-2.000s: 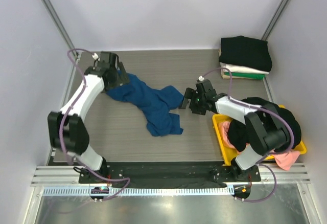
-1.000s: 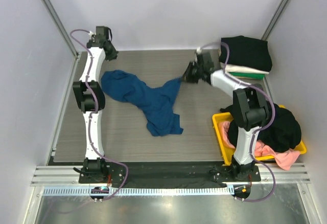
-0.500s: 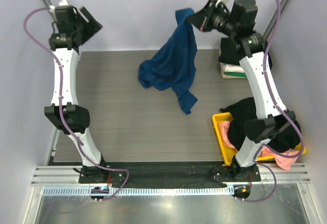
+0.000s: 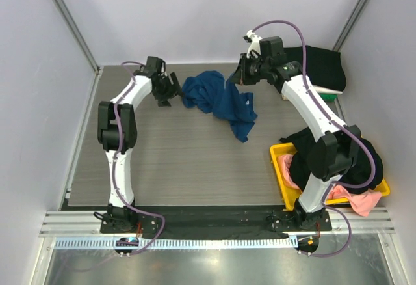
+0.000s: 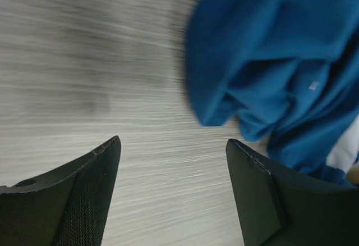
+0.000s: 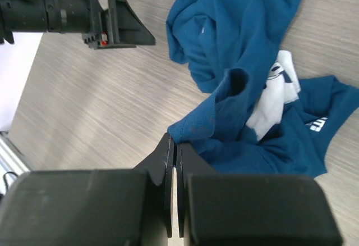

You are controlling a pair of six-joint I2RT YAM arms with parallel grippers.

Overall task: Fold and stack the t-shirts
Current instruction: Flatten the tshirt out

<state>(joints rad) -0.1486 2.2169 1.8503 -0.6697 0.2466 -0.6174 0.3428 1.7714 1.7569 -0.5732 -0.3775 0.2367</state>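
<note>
Pinching blue t-shirt [image 4: 218, 97], right fingers [image 6: 162, 164], left fingers [image 5: 90, 184] spread

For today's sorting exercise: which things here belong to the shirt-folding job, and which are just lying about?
Job: blue shirt, folded stack of shirts, heap of unfolded shirts, right tool shut on the blue shirt, open left tool.
Lying about: yellow bin, table.

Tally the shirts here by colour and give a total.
Blue: 1, blue shirt on the table.
Black: 2, folded black shirt atop the stack, black heap in the yellow bin.
White: 1, white layer in the stack.
Green: 1, green layer beneath it.
Pink: 1, pink cloth in the bin.
Total: 6 visible; more may be hidden.
</note>
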